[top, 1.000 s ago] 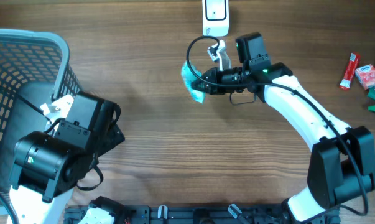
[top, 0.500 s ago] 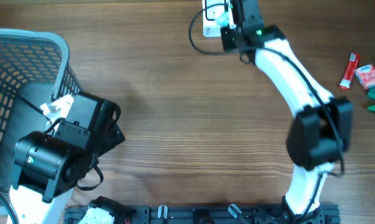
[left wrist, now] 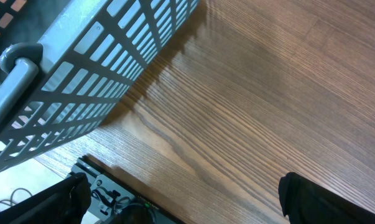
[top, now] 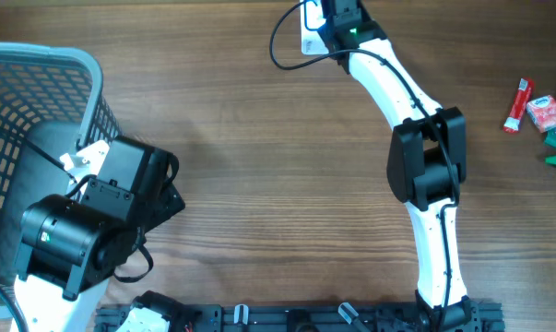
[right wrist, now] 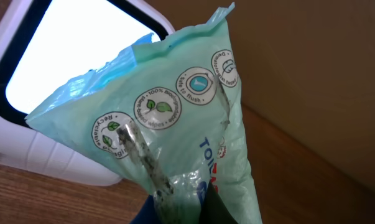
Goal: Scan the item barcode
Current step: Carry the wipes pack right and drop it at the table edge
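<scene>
As the right claw [right wrist: 178, 210] grips its end, the packet [right wrist: 175, 118] juts forward.

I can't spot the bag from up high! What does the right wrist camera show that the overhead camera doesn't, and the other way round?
Only the right wrist view shows the teal bag, with its round printed badges, pinched at the bottom by the right tool. Only the overhead view shows the grey basket, the left arm beside it, and the small packets at the far right edge. Both show the white scanner and the wooden table.
</scene>
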Motion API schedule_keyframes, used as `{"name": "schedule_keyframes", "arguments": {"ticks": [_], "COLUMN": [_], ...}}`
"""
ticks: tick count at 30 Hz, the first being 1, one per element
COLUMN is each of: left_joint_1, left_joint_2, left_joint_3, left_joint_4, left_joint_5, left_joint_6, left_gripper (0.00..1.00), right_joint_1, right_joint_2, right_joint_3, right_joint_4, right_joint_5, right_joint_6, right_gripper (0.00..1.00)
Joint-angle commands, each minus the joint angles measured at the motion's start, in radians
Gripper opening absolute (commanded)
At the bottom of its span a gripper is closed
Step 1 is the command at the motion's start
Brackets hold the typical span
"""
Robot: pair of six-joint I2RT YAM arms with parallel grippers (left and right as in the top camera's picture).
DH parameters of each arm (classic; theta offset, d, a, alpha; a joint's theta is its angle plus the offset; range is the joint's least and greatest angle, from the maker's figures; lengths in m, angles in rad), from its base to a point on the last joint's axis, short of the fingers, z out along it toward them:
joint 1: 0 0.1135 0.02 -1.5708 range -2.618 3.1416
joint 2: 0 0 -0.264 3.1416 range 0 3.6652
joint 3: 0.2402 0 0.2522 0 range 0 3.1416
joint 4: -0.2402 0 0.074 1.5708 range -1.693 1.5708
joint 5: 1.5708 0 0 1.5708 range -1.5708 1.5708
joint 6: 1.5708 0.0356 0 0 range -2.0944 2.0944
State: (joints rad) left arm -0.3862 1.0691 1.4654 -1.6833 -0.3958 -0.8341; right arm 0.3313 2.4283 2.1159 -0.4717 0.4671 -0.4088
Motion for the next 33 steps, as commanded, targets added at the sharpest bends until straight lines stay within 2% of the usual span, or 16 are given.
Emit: {"name": "schedule_keyframes", "arguments": {"ticks": [1,4,6,8,12,15,17,18,19,20,23,25,30,33], "left_joint_1": [0.000,0.000,0.000,0.000,0.000,0.000,0.000,0.000,0.000,0.000,0.000,0.000,0.000,0.000], "left_joint_2": [-0.003,-0.003,-0.003,-0.003,-0.003,-0.003,-0.003,-0.003,-0.003,-0.003,-0.003,-0.003,-0.003,-0.003], "left_joint_3": [0.003,0.003,0.003,0.003,0.003,0.003,0.003,0.003,0.003,0.003,0.003,0.003,0.003,0.003], "left_joint_4": [-0.001,-0.001,-0.001,-0.001,-0.001,-0.001,-0.001,-0.001,-0.001,-0.001,-0.001,-0.001,-0.001,-0.001], "left_joint_5": [-0.013,-0.013,-0.013,-0.013,-0.014,-0.013,-0.014,-0.013,-0.013,-0.013,-0.013,-0.013,-0.014,-0.014], "left_joint_6": [0.012,0.012,0.012,0.012,0.012,0.012,0.012,0.012,0.012,0.012,0.012,0.012,0.012,0.012], "left_gripper": [1.00,1.00,1.00,1.00,1.00,1.00,1.00,1.00,1.00,1.00,1.00,1.00,1.00,1.00], "right_joint_1": [-0.073,-0.226,-0.381,-0.485,-0.694,-0.788,-0.828,-0.842,-0.848,-0.849,-0.823,-0.774,-0.595,-0.525], "right_joint_2": [-0.035,-0.040,-0.040,-0.021,-0.013,-0.013,-0.022,-0.035,-0.062,-0.087,-0.264,-0.447,-0.908,-1.106], "right_joint_3": [0.030,0.029,0.018,0.009,-0.127,-0.153,-0.153,-0.153,-0.152,-0.152,-0.151,-0.151,-0.151,-0.151], "right_joint_4": [-0.079,-0.246,-0.356,-0.427,-0.408,-0.405,-0.412,-0.417,-0.420,-0.420,-0.423,-0.424,-0.536,-0.538], "right_joint_5": [0.117,0.089,-0.151,-0.220,-0.217,-0.218,-0.168,-0.153,-0.204,-0.258,-0.455,-0.554,-0.566,-0.566], "right_joint_6": [0.136,0.237,0.289,0.340,0.395,0.441,0.494,0.521,0.523,0.518,0.517,0.539,0.732,0.757], "right_gripper": [0.04,0.04,0.04,0.04,0.04,0.05,0.18,0.31,0.82,1.00,1.00,1.00,1.00,1.00]}}
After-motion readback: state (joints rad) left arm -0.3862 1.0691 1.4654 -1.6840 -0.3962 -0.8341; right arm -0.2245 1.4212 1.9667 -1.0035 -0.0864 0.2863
